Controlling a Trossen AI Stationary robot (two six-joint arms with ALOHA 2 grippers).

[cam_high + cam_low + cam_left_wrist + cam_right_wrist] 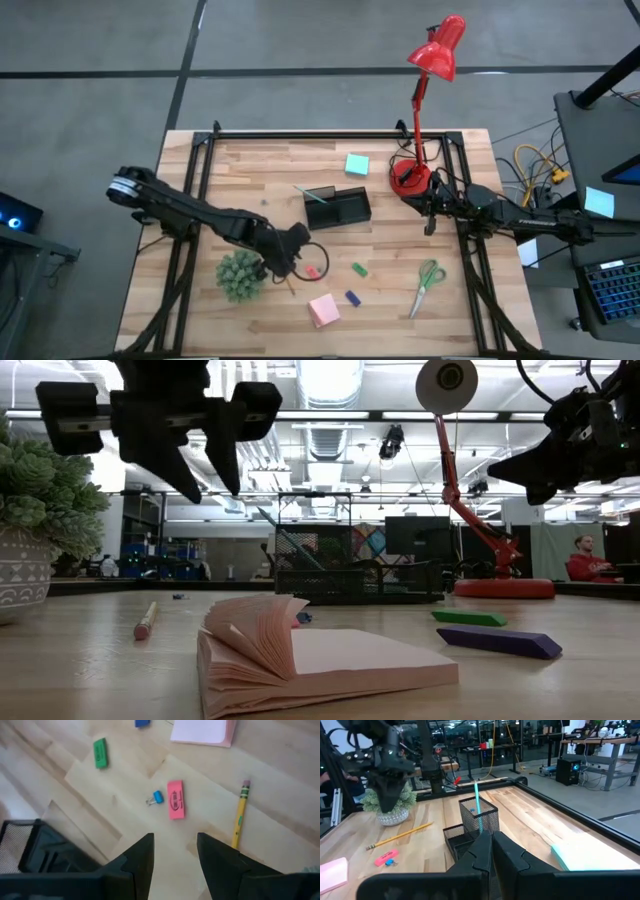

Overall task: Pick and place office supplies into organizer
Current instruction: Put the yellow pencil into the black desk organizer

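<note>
Hovering over the middle of the table, your left gripper [174,852] has its fingers apart and nothing between them. Just ahead of it lie the pink eraser [175,799] and a small blue clip [156,797], touching or nearly so. If you drop onto the eraser as things stand, you may catch the clip too, or nudge one away with a fingertip. Square the fingers across the eraser's short side first.

The pencil [240,814] lies just beside the eraser, towards the plant [240,275]. A wide descent could roll it, and it would roll easily on bare wood.

The organizer [337,207] sits mid-table, nearer the far edge, with the teal pen [478,805] already standing in its tall mesh cup. That pen leans out, so a careless approach from your left arm could knock it or tip the light tray.

Still out on the table: the green eraser [359,269] and blue eraser [352,298] nearer the front edge, the pink pad [323,310] close to the front edge, the scissors [427,284] towards the front right, and the teal pad [356,164] by the far edge. The pink pad's pages curl up, so a pinch there may take only a few sheets.

Your right gripper [487,845] is closed and empty, parked at the right edge beside the lamp [410,178]; swing it carefully, since the lamp base is close.
</note>
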